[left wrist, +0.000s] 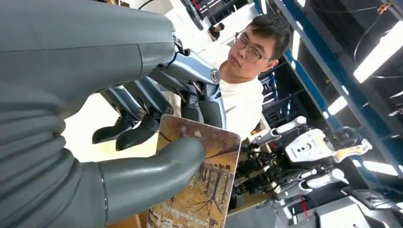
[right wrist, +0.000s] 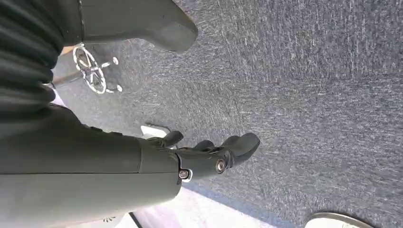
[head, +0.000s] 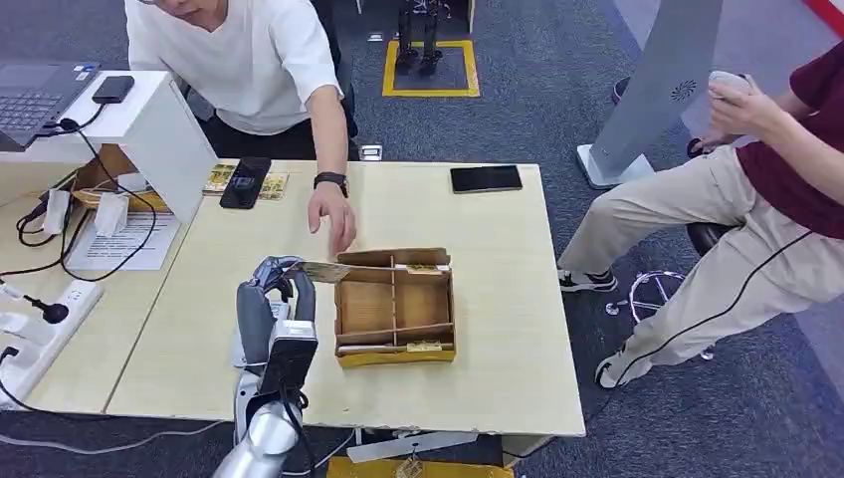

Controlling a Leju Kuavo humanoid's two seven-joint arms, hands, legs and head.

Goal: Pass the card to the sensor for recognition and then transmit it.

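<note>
The card (left wrist: 199,185) is a stiff rectangle printed with a brownish painting of bare trees. It is pinched between the thumb and fingers of the left robot hand (head: 271,299), held steeply tilted above the worktop (head: 498,329), just beside the wooden divided box (head: 395,306).

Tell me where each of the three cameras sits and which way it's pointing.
Head view: high on the body, facing forward and down at the table and tray; left hand shows.
Left wrist view: behind the left hand, looking up past the card at a person.
Right wrist view: behind the right hand, facing the floor.
Shared: head and left wrist views both show the card and that person.
</note>
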